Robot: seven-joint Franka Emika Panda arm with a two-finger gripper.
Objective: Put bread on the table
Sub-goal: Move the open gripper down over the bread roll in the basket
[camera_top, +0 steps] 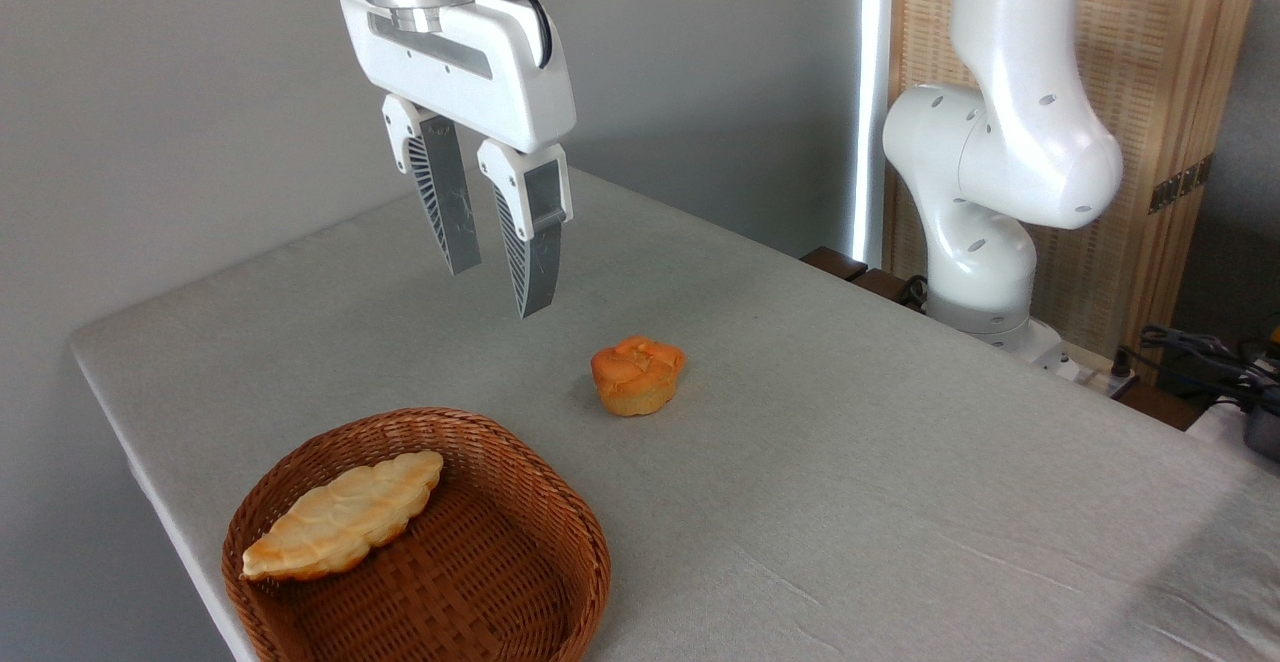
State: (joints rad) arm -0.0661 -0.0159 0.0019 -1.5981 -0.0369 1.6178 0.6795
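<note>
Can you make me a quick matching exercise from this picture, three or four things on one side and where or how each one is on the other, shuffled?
Things:
1. bread
2. orange bun
3. gripper
4. basket

Places or states:
A. open, hanging above the table
B. on the cloth near the table's middle
C. at the table's near left edge
D. lying inside the basket

Pairs: 1-D, 2-B, 3-A, 4-C

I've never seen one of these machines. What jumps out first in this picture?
The big white gripper hangs open and empty above the grey table, near the top left. Below it, at the front left corner, a brown wicker basket holds a braided bread leaning against its left wall. A small orange bun sits alone on the cloth mid-table.
</note>
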